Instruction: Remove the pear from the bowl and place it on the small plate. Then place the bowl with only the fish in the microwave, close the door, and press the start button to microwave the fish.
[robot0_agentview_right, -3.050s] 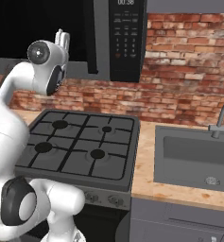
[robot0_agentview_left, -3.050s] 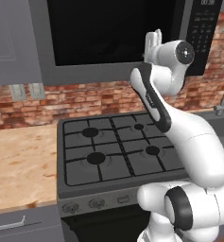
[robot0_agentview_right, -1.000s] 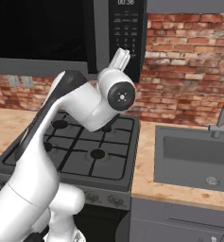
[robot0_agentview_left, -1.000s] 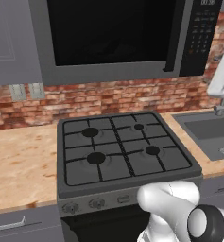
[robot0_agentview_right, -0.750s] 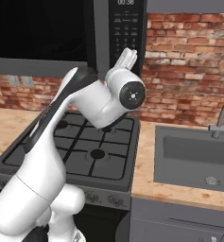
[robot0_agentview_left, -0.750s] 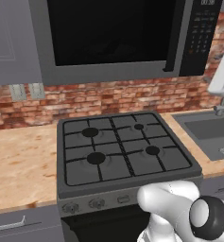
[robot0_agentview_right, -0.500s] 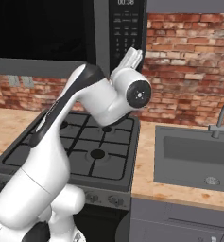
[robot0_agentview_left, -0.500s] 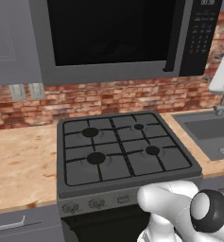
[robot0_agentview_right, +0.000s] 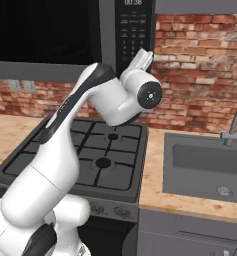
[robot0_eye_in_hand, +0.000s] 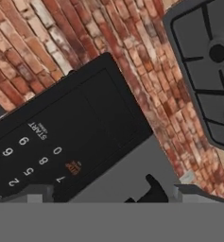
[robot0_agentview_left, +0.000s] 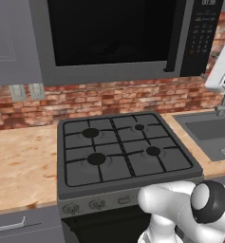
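The grey microwave [robot0_agentview_left: 109,71] hangs above the stove with its dark-windowed door [robot0_agentview_left: 109,33] shut and the black bar handle [robot0_agentview_left: 174,38] upright. My gripper [robot0_agentview_right: 145,57] is raised just in front of the black control panel [robot0_agentview_right: 132,30], its fingers wide apart with nothing held. In the hand view the control panel [robot0_eye_in_hand: 61,137] is close and tilted, and I can read the START label [robot0_eye_in_hand: 38,130] and number keys, with my gripper [robot0_eye_in_hand: 153,191] below them. The pear, bowl, small plate and fish are out of view.
A black gas stove [robot0_agentview_left: 123,152] sits below the microwave, with wooden counter [robot0_agentview_left: 19,161] to its left. A sink [robot0_agentview_right: 210,165] with a faucet [robot0_agentview_right: 232,125] lies to the right. A brick wall [robot0_agentview_right: 200,65] runs behind.
The arm has swung from in front of the door rightward and the hand has risen to the control panel. The door stays shut.
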